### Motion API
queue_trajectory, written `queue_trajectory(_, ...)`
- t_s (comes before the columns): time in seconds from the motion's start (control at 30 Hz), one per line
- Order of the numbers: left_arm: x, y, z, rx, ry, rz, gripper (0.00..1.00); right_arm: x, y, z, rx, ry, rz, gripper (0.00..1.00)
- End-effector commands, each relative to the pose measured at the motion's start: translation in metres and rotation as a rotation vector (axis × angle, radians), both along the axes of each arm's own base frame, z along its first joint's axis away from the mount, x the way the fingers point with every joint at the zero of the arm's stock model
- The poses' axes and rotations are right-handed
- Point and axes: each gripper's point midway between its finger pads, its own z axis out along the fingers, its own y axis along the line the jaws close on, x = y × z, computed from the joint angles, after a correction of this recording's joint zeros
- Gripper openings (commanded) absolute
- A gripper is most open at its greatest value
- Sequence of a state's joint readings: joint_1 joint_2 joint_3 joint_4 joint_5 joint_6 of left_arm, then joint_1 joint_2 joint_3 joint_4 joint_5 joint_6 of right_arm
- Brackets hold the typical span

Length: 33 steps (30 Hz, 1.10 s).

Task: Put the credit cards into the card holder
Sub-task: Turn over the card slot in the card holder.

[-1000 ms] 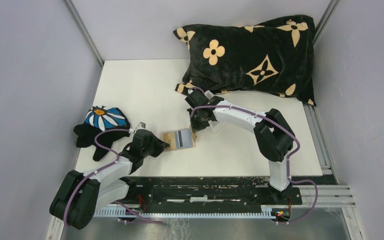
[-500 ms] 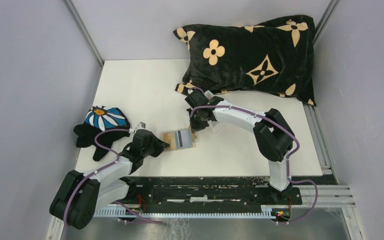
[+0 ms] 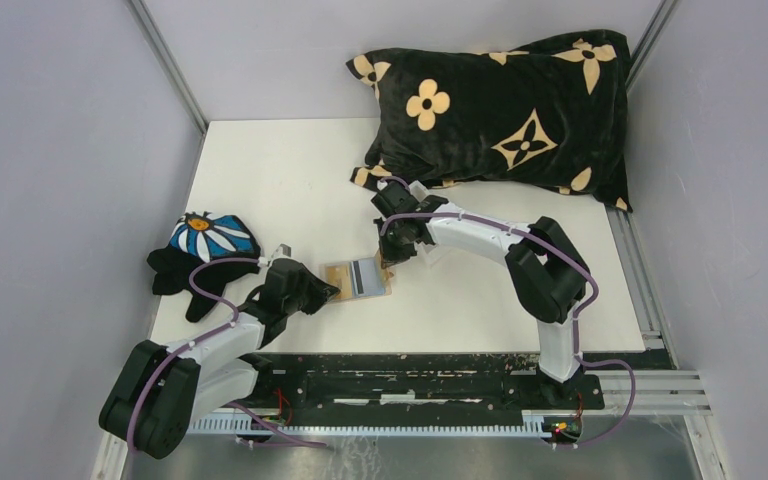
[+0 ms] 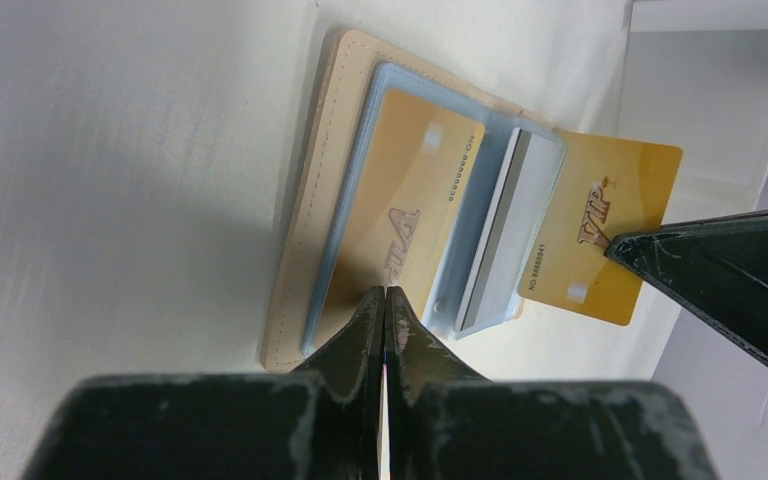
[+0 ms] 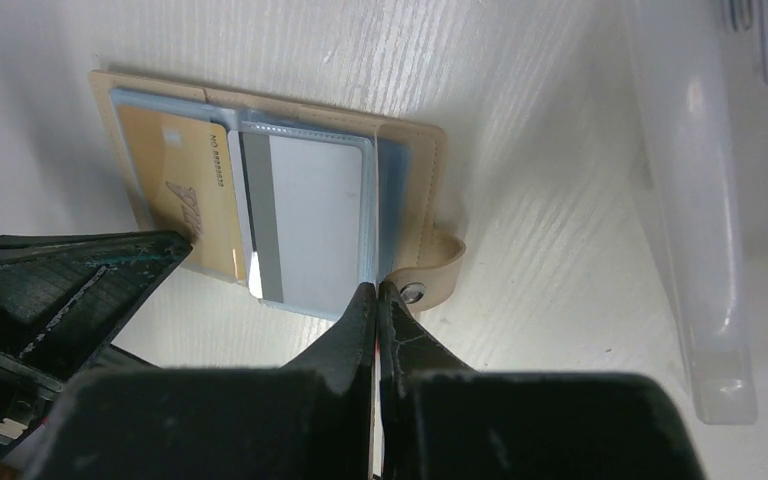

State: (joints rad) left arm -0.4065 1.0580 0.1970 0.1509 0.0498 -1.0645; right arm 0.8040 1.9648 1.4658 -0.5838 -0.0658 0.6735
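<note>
The card holder (image 3: pixel 358 277) lies open on the bench (image 3: pixel 290 170) between our arms, long axis left to right. Our left claw (image 4: pixel 385 292), clenched empty, pins its left page. Our right claw (image 4: pixel 612 243) appears clenched on a yellowish card (image 4: pixel 560 225) at the right edge, its sleeve lying leftward.

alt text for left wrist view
An open tan card holder on a table holds a gold card and a grey card in clear sleeves. The right gripper pinches a second gold card at its edge; the left gripper is shut.
</note>
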Motion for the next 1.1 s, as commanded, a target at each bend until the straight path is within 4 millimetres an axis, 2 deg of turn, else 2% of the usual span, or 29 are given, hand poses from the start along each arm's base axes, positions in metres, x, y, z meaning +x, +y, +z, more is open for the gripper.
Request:
queue_trajectory(0.0,-0.003,0.007,-0.008,0.069,0.009,-0.017,0.03,0.003,0.007,0.014,0.088,-0.006,-0.027,0.01)
queue_trajectory(0.3,-0.005,0.007,-0.011,0.08,0.02,-0.027,0.03,0.002,0.004,0.006,0.204,0.047,-0.086,0.01)
queue_trajectory(0.67,-0.008,0.01,-0.013,0.1,0.037,-0.026,0.03,0.007,0.012,0.041,0.293,0.001,-0.09,0.01)
queue_trajectory(1.07,-0.007,0.011,-0.012,0.111,0.043,-0.026,0.03,0.001,0.039,0.066,0.352,-0.003,-0.034,0.01)
